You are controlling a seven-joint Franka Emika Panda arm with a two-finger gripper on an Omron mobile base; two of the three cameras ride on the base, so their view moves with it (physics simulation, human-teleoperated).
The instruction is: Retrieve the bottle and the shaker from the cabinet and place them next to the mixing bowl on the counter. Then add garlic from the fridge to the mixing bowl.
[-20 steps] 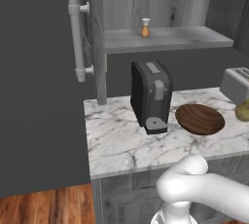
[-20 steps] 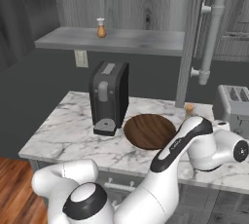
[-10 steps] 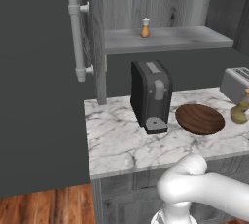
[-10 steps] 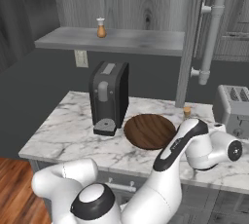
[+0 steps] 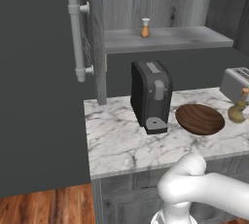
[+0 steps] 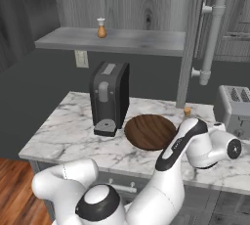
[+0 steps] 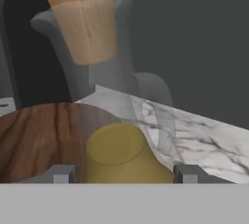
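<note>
The bottle [image 7: 121, 159] is clear glass with a cork stopper and yellow liquid. It stands upright between the finger tips of my gripper [image 7: 125, 174], which is shut on its base. The bottle [image 5: 238, 111] sits low at the counter's right end, just right of the dark wooden mixing bowl [image 5: 200, 119]. I cannot tell whether it touches the marble. From the right base view its cork [image 6: 187, 112] peeks over my forearm, behind the bowl [image 6: 150, 131]. The small shaker [image 5: 145, 28] [image 6: 101, 28] stands on the open cabinet shelf. The garlic and the fridge's inside are out of view.
A black coffee machine [image 5: 151, 96] [image 6: 109, 97] stands left of the bowl. A silver toaster [image 5: 236, 83] [image 6: 235, 109] sits behind the bottle at the right. A tall door with a long grey handle [image 5: 75, 38] [image 6: 212, 38] flanks the counter.
The bottle has come a little left and down toward the bowl and gone from tilted to upright. The grip on it holds.
</note>
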